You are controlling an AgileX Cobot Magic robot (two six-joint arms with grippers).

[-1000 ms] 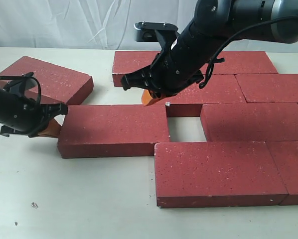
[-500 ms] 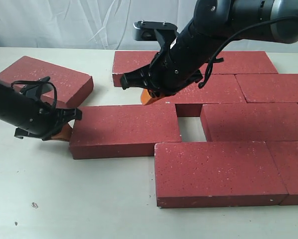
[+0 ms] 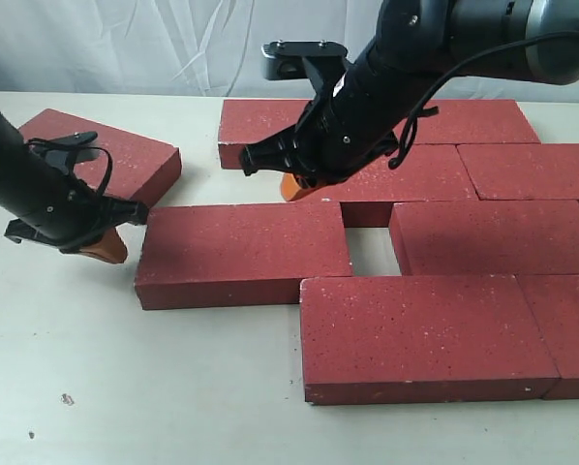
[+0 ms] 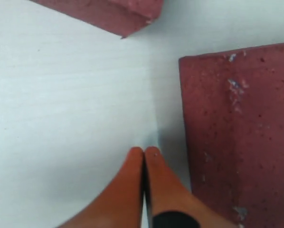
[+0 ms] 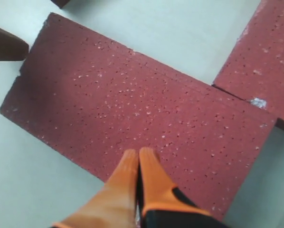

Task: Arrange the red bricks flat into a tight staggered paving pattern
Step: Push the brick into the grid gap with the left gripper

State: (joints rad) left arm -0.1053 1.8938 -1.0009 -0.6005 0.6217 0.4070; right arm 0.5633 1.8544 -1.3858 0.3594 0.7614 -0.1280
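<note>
Left fingers (image 4: 130,175) are pinched together and empty, low over the table (image 3: 173,397), just beside the short end of the loose brick (image 3: 241,252) without touching it. That brick lies flat, with a gap between its other end and the next laid brick (image 3: 493,235). Right fingers (image 5: 151,173), also pinched together and empty, hang high over its top. Beyond the left fingers lies a skewed brick (image 3: 101,150), apart from the back rows (image 3: 415,174) behind the right fingers.
</note>
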